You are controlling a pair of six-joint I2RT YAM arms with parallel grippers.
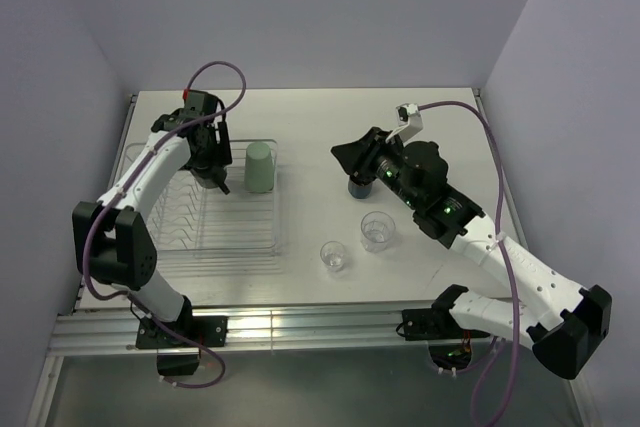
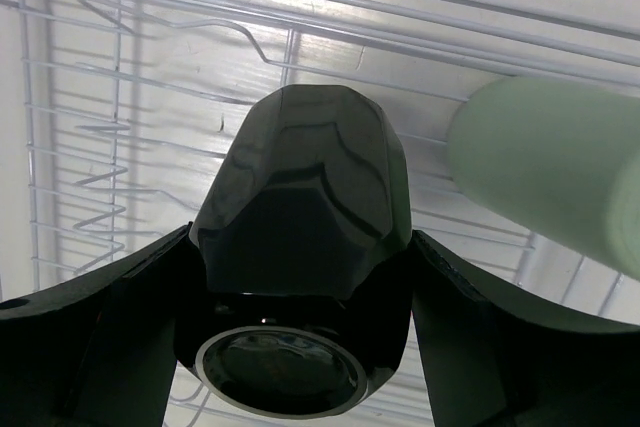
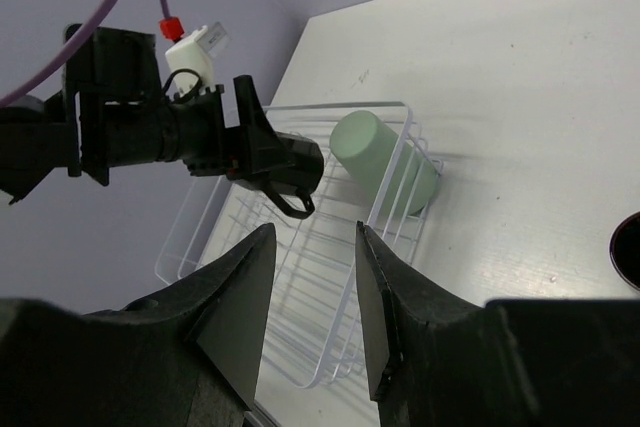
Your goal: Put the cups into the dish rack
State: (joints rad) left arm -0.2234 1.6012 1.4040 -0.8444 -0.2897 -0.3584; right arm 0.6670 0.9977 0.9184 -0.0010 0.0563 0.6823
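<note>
Top external view: where is the dish rack (image 1: 240,237) found?
— It is set on the left half of a white table (image 1: 300,127), with the mint green tumbler (image 1: 260,166) stood mouth-down in its far right corner.
— What is being done over it?
— A dark mug (image 2: 305,197) is clamped between the fingers of the left gripper (image 1: 213,169) and held above the wire ribs, just left of the tumbler.
— And the other cups?
— A navy mug (image 1: 357,187) is seen right of centre, under the right gripper (image 3: 312,232), whose fingers are spread with nothing between them. Two clear tumblers (image 1: 334,255) (image 1: 377,231) are stood nearer, close together.
— How is the room made up?
— Pale lavender walls (image 1: 300,17) are closed around three sides of the table, and a metal rail (image 1: 300,327) is run along the near edge.
</note>
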